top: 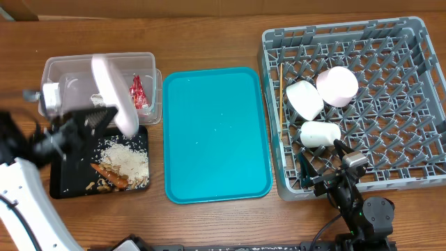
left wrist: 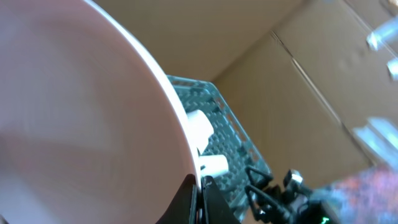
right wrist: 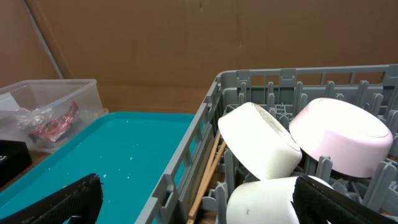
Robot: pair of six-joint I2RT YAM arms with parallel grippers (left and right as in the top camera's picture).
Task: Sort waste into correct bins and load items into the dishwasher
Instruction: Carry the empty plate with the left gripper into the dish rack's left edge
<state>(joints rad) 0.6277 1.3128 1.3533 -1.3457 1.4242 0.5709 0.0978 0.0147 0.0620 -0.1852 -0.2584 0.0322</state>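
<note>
The serving tray (top: 216, 136) lies in the middle. Left of it, the tub (top: 63, 70) sits behind and the low tray (top: 66, 187) just in front. A snack wrapper (top: 139, 92) lies in the tub's right end; rice scraps (top: 129, 160) and a sausage piece (top: 111, 174) lie in the low tray. A plate (top: 115, 94) is on edge in the air above where those 2 meet. Right of the serving tray sits the dish rack (top: 418, 31). In its left half a bowl (top: 304, 99) touches a second bowl (top: 337, 86) on its right, a cup (top: 320, 134) lies just in front, and chopsticks (top: 281, 111) run along the left wall.

Table (top: 209, 35): tub (top: 73, 80), tray (top: 70, 183), teal tray (top: 216, 132), rack (top: 411, 104)
</note>
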